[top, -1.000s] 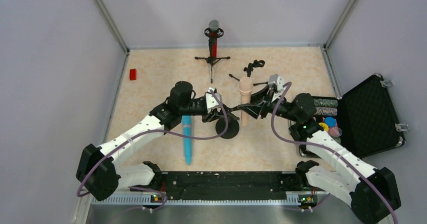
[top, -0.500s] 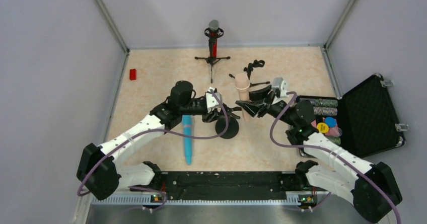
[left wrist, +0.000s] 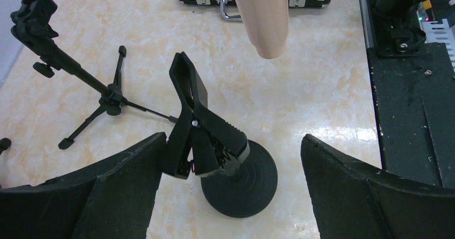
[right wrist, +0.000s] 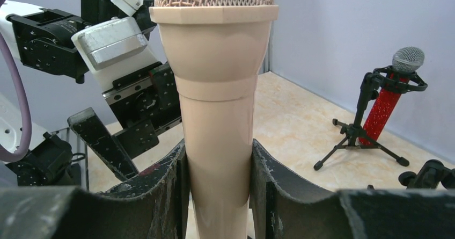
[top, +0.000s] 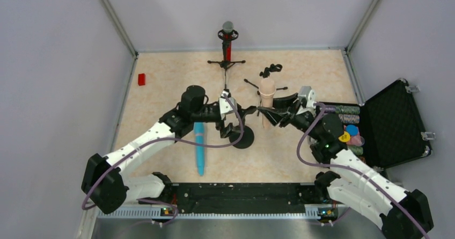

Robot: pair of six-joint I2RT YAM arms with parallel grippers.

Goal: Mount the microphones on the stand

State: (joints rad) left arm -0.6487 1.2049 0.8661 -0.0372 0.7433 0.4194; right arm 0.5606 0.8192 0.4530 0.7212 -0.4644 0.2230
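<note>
Clamped upright between the closed right fingers (right wrist: 178, 196): peach microphone (right wrist: 217, 115), tip near the clip stand (left wrist: 204, 137). Left fingers (left wrist: 123, 188) spread wide, empty, flanking that stand.

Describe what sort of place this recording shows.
Probably a robot-lab test cell, not a studio: plain walls box in a marble-look tabletop, with staged props such as a small tripod stand and an open black case.

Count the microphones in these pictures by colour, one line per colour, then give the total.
Red microphone: 1
Light-blue microphone: 1
Peach microphone: 1
Total: 3
</note>
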